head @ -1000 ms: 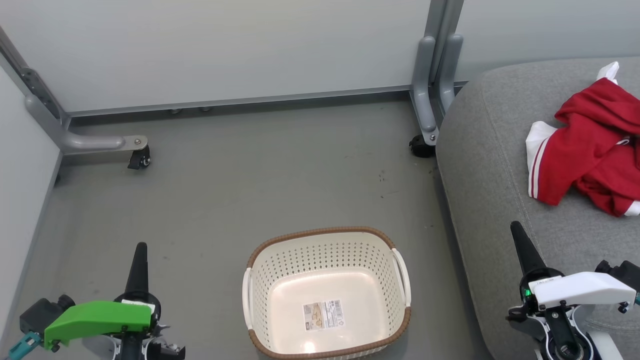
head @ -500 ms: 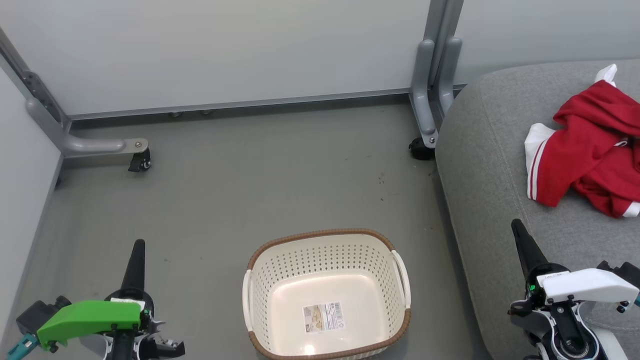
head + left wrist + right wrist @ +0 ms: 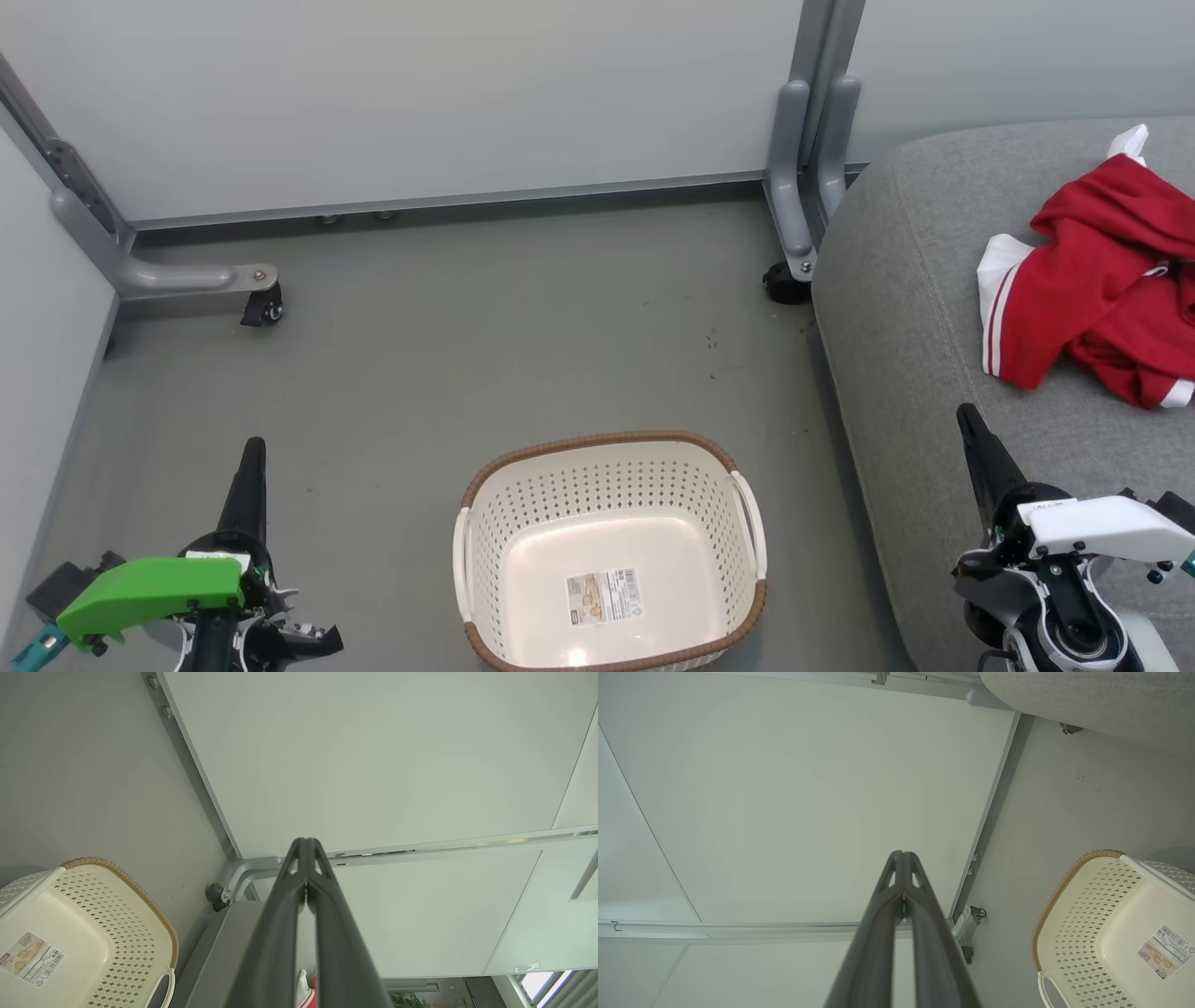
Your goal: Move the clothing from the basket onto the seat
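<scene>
Clothing [image 3: 1088,299] in bright red with white trim lies in a crumpled heap on the seat [image 3: 915,373], a broad grey cushion at the right of the scene. The heap sits toward the far right of the cushion, with one white-striped edge turned left and its right part cut off by the border of the head view. On the grey floor [image 3: 448,355] to the left of the seat, near its rounded edge but not touching it, stands the basket [image 3: 597,441]. It is cream with perforated walls, a brown rim and white handles, and its smooth bottom is in plain view with a paper label [image 3: 604,595] stuck flat on it. The clothing and the basket are well apart. The left gripper [image 3: 253,448] hangs over the floor at the near left, to the left of the basket. Its two dark fingers meet at the tips with nothing between them, as the left wrist view also shows. The right gripper [image 3: 963,413] is at the near right, over the near part of the seat, nearer than the clothing and apart from it. Its fingers too are closed against each other and grip nothing. Both grippers point toward the far side. Pale wall panels [image 3: 420,93] close the far side and the left. They are carried on a grey metal frame [image 3: 808,159] whose feet rest on small black wheels [image 3: 263,306], one at the far left and one by the far corner of the seat.
</scene>
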Robot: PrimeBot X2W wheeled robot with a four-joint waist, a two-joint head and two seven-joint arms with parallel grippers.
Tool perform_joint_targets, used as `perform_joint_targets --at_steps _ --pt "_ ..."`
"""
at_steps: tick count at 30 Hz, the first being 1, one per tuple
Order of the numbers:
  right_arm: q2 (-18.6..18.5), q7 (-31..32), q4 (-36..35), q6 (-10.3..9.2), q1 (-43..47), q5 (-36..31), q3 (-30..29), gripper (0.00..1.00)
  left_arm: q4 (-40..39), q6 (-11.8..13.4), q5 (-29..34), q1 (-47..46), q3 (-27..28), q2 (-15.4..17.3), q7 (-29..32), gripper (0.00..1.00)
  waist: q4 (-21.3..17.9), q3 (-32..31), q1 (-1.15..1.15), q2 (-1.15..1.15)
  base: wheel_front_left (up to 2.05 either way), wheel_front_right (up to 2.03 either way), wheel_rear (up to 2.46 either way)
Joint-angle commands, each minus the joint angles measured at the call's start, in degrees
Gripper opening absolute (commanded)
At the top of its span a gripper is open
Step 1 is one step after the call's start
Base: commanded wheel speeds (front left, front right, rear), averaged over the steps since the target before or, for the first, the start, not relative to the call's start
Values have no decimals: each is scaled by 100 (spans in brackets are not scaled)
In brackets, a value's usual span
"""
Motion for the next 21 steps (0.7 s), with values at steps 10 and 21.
perform_joint_targets --at_steps 10,21 --pt "-7 108 97 2 -144 466 -72 0 -1 -67 -461 -126 91 -3 123 0 -3 -34 0 0 0 0 0" --pt "11 180 156 2 -159 701 -115 0 6 -84 -715 -119 122 -8 197 0 -5 -59 0 0 0 0 0"
